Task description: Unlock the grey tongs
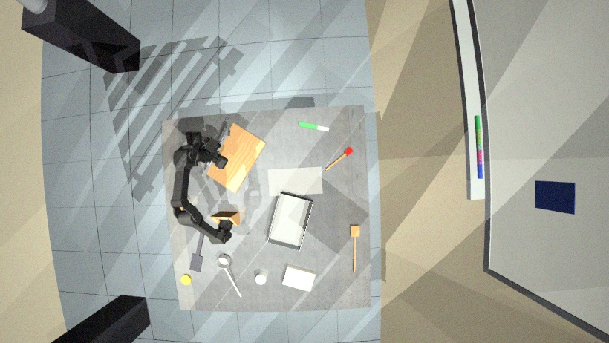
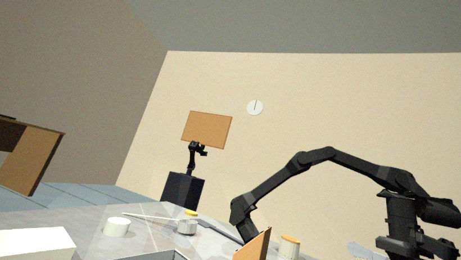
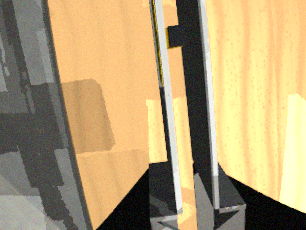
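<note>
Wrist view: claw (image 3: 193, 211) nearly closed, gripping grey tongs (image 3: 189, 82) over wooden board (image 3: 107, 49).

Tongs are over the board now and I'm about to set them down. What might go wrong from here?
1. In the wrist view the two arms of the tongs run close and nearly parallel, so they may be locked; releasing now could leave them shut on the wooden board.
2. The gripper sits near the board's left edge in the top view, so the tongs may land partly off it.
3. The gripper holds the tongs near the middle only, so they could pivot or slip during lowering.
</note>
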